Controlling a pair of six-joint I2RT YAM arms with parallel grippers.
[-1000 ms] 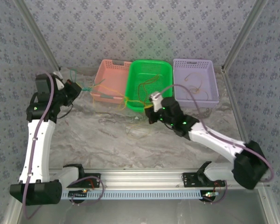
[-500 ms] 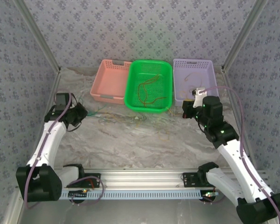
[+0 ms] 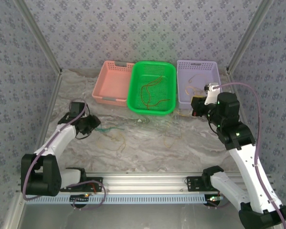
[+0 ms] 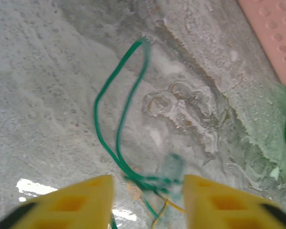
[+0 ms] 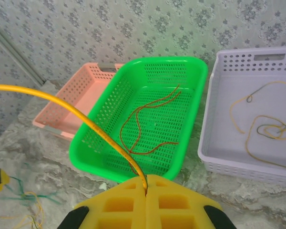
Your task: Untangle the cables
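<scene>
My right pincer is clenched on a yellow cable that arcs away from it. My left pincer stands released over the green cable lying on the table. I judge sorting midway. Next I should carry the yellow cable onward into the purple basket.

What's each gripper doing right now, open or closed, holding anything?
Left gripper: open, holding nothing; green cable loose at its fingertips.
Right gripper: closed on a yellow cable.
</scene>
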